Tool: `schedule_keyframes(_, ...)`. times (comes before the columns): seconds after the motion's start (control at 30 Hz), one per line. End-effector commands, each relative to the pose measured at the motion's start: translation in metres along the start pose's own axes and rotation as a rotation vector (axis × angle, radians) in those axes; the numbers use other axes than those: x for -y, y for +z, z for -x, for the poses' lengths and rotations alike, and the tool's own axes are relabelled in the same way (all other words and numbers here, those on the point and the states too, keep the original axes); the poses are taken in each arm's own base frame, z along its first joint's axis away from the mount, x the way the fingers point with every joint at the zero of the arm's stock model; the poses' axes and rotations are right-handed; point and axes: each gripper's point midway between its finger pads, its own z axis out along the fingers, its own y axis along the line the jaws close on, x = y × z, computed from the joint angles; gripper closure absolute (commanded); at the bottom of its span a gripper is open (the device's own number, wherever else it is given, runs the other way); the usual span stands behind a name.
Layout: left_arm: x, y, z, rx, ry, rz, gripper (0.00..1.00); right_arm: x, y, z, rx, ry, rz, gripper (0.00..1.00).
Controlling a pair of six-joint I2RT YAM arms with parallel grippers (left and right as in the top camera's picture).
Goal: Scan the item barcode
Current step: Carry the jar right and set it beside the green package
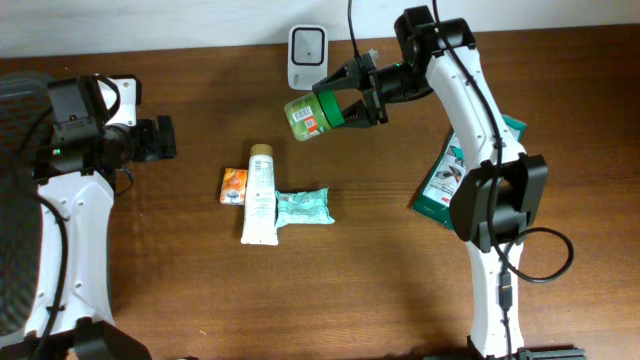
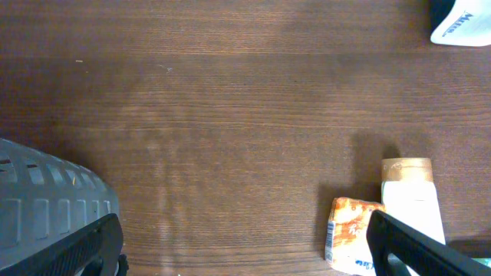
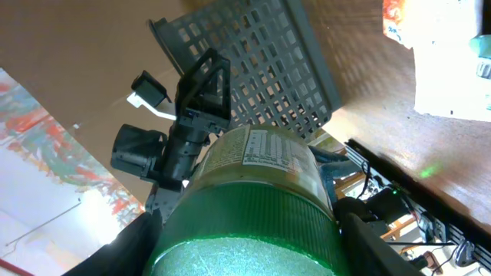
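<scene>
- Gripper work at upper centre of the overhead view: the right gripper point(image 1: 345, 100) pinches a green jar point(image 1: 308, 115) by its ribbed green lid, one finger on each side. The jar is held sideways, off the table, with its base pointing left.
- The jar hangs just below the white barcode scanner point(image 1: 307, 52), which stands at the top edge of the wooden table point(image 1: 200, 290). A red-and-white patch of the jar's label shows to the overhead camera.
- On the right wrist camera, dark fingers point(image 3: 130, 245) flank the lid at lower left and lower right, with the printed label above it mid-frame.
- The left gripper point(image 1: 165, 138), at the left of the overhead view, has its jaws spread wide, holding and touching nothing.
- At table centre, an orange packet point(image 1: 233, 186), a white tube point(image 1: 260, 200) with a tan cap and a teal packet point(image 1: 304, 207) lie side by side, edges meeting.
- A green package point(image 1: 440, 180) lies at right, partly under the right arm.
- A grey basket point(image 1: 15, 200) sits at the left edge.
</scene>
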Motion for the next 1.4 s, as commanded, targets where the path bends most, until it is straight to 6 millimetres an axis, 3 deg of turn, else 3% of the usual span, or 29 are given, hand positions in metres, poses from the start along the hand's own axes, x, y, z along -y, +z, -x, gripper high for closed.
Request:
schedule_keyframes(0.0, 0.0, -0.001, 0.0, 0.004, 0.011, -0.008, 0.01, -0.023, -0.005, -0.026, 0.045, -0.137, -0.041, 0.55)
schedule_keyframes(0.07, 0.0, -0.001, 0.0, 0.004, 0.011, -0.008, 0.01, 0.0, 0.002, -0.003, 0.143, -0.329, -0.226, 0.55)
schedule_keyframes(0.1, 0.0, -0.001, 0.0, 0.004, 0.011, -0.008, 0.01, 0.012, 0.005, 0.021, 0.23, -0.494, -0.384, 0.55)
schedule_keyframes(0.13, 0.0, -0.001, 0.0, 0.004, 0.011, -0.008, 0.01, 0.019, 0.003, 0.038, 0.303, -0.548, -0.491, 0.55)
schedule_keyframes(0.2, 0.0, -0.001, 0.0, 0.004, 0.011, -0.008, 0.01, 0.029, -0.018, 0.091, 0.602, -0.666, -0.852, 0.55)
schedule_keyframes(0.23, 0.0, -0.001, 0.0, 0.004, 0.011, -0.008, 0.01, 0.024, -0.029, 0.11, 0.748, -0.71, -0.996, 0.55)
schedule_keyframes(0.33, 0.0, -0.001, 0.0, 0.004, 0.011, -0.008, 0.01, -0.02, -0.042, 0.147, 1.087, -0.855, -1.119, 0.55)
schedule_keyframes(0.47, 0.0, -0.001, 0.0, 0.004, 0.011, -0.008, 0.01, -0.086, -0.031, 0.187, 1.245, -1.27, -1.095, 0.55)
schedule_keyframes(0.53, 0.0, -0.001, 0.0, 0.004, 0.011, -0.008, 0.01, -0.109, -0.028, 0.199, 1.324, -1.428, -1.095, 0.55)
schedule_keyframes(0.63, 0.0, -0.001, 0.0, 0.004, 0.011, -0.008, 0.01, -0.112, -0.021, 0.217, 1.371, -1.552, -1.126, 0.54)
schedule_keyframes(0.97, 0.0, -0.001, 0.0, 0.004, 0.011, -0.008, 0.01, -0.106, -0.012, 0.224, 1.343, -1.599, -1.118, 0.54)
schedule_keyframes(1.07, 0.0, -0.001, 0.0, 0.004, 0.011, -0.008, 0.01, -0.123, -0.004, 0.201, 1.326, -1.616, -1.104, 0.5)
schedule_keyframes(1.17, 0.0, -0.001, 0.0, 0.004, 0.011, -0.008, 0.01, -0.127, -0.006, 0.158, 1.229, -1.5, -1.092, 0.5)
schedule_keyframes(1.2, 0.0, -0.001, 0.0, 0.004, 0.011, -0.008, 0.01, -0.121, -0.011, 0.148, 1.188, -1.454, -1.11, 0.5)
schedule_keyframes(1.27, 0.0, -0.001, 0.0, 0.004, 0.011, -0.008, 0.01, -0.091, -0.025, 0.137, 1.058, -1.356, -1.207, 0.5)
schedule_keyframes(1.3, 0.0, -0.001, 0.0, 0.004, 0.011, -0.008, 0.01, -0.061, -0.033, 0.136, 0.957, -1.285, -1.282, 0.56)
schedule_keyframes(1.37, 0.0, -0.001, 0.0, 0.004, 0.011, -0.008, 0.01, -0.005, -0.047, 0.134, 0.804, -1.085, -1.319, 0.56)
